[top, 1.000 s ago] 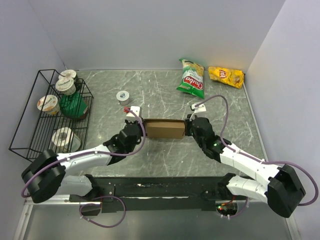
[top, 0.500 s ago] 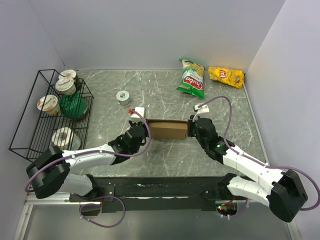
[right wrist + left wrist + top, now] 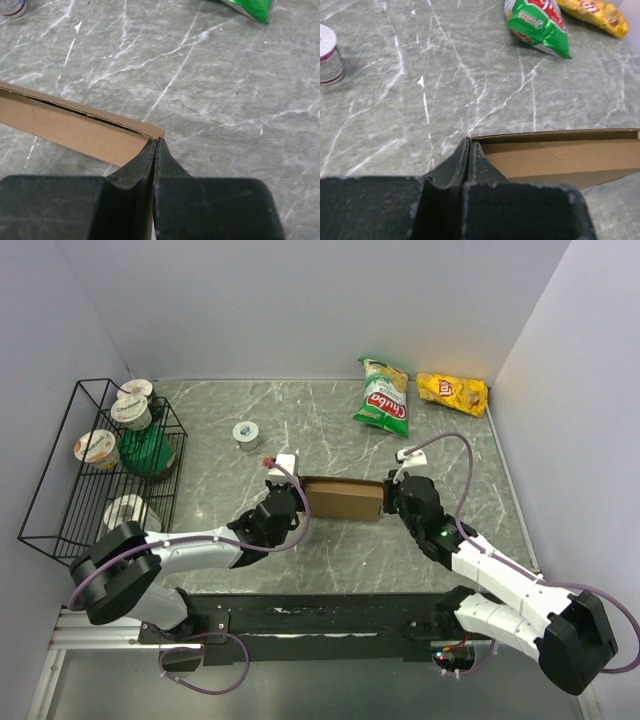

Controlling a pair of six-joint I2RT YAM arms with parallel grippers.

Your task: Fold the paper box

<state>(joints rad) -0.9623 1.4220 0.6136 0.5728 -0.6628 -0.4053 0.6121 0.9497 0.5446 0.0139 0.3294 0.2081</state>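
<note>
my left end effector (image 3: 469, 145) and right end effector (image 3: 156, 144), both pressed together, touch the paper box (image 3: 343, 500). it seems light and bendy, so grab its edges.

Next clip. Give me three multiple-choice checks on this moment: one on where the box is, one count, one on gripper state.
1. Where is the paper box?
A) at the far-left edge
B) mid-table, between the left gripper and the right gripper
C) against the back wall

2. How many snack bags lie on the table?
A) one
B) two
C) four

3. How do the grippers stand?
A) both wide open
B) one open, one shut
C) both shut on the box's end corners

Answers:
1 B, the top view shows it spanning the two grippers.
2 B, a green snack bag and a yellow snack bag at the far right.
3 C, each wrist view shows closed fingers at a cardboard corner.
</note>
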